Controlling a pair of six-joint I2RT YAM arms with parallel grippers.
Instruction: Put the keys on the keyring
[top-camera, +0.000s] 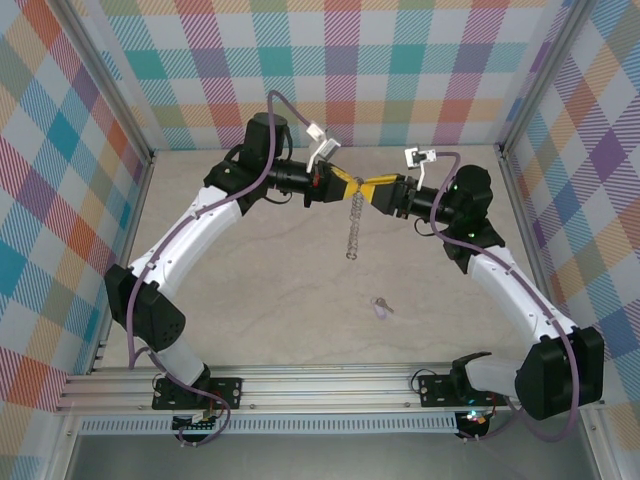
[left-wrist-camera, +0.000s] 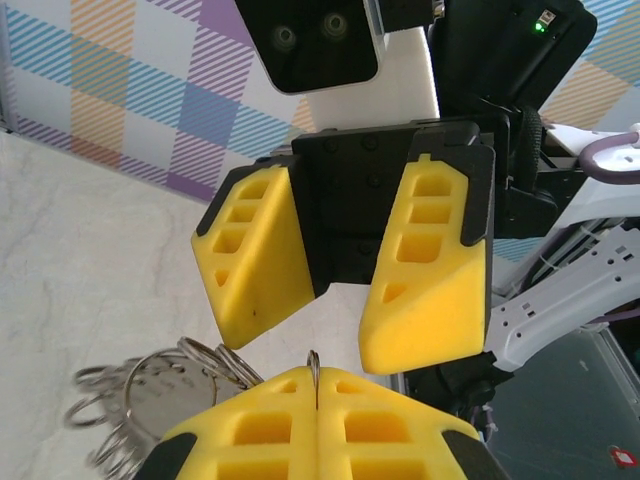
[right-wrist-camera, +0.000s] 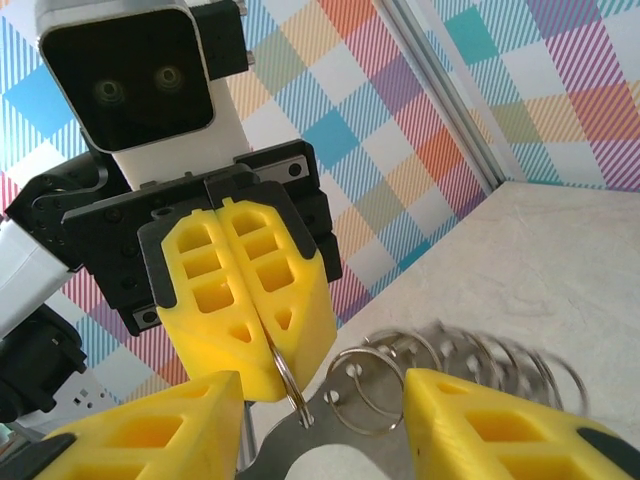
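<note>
The keyring (top-camera: 353, 230), a grey metal piece edged with many wire loops, hangs in mid-air over the table's middle. My left gripper (top-camera: 345, 185) is shut on one of its top loops (left-wrist-camera: 314, 372), its yellow fingertips pressed together. My right gripper (top-camera: 378, 190) faces it from the right, open. In the right wrist view its fingers (right-wrist-camera: 150, 425) stand on either side of the keyring's flat plate (right-wrist-camera: 350, 430) with gaps showing. The loops (right-wrist-camera: 470, 350) trail off to the right. The key (top-camera: 381, 307), tiny with a pale lilac head, lies on the table nearer the front.
Checkered walls enclose the table (top-camera: 250, 300) at the back and both sides. An aluminium rail (top-camera: 330, 385) runs along the near edge with both arm bases on it. The two arms arch inward and meet near the table's back.
</note>
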